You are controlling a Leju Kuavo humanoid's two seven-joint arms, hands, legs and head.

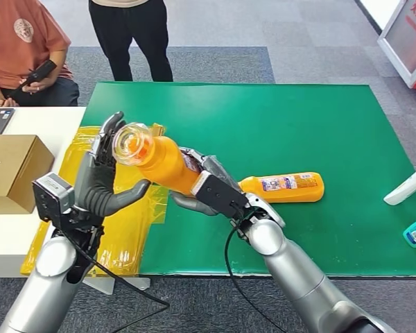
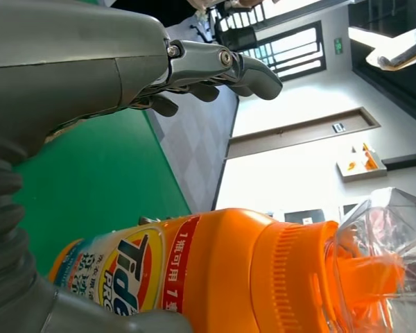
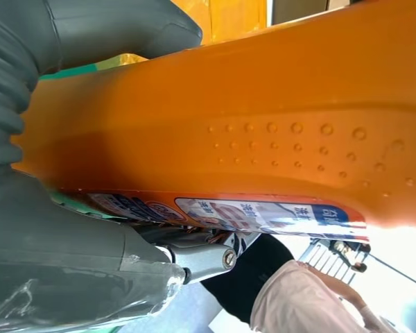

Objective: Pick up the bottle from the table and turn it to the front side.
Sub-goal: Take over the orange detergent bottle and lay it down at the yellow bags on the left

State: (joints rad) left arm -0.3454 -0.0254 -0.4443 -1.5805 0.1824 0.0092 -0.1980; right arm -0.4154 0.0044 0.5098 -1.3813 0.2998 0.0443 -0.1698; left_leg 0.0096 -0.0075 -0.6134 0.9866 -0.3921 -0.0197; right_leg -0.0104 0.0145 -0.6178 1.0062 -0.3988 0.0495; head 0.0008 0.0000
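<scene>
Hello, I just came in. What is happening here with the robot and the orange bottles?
The robot's right hand holds an orange bottle lifted off the green table, tilted with its clear cap toward the left hand. The left hand's fingers are spread by the cap; whether they touch it I cannot tell. A second orange bottle lies on the table. Two people are at the far side.

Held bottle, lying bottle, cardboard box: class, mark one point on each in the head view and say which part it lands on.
Held bottle (image 1: pixel 166 165), head view, on its orange neck and shoulder.
Lying bottle (image 1: pixel 284 187), head view, on its label.
Cardboard box (image 1: pixel 10 166), head view, on its top face.
</scene>
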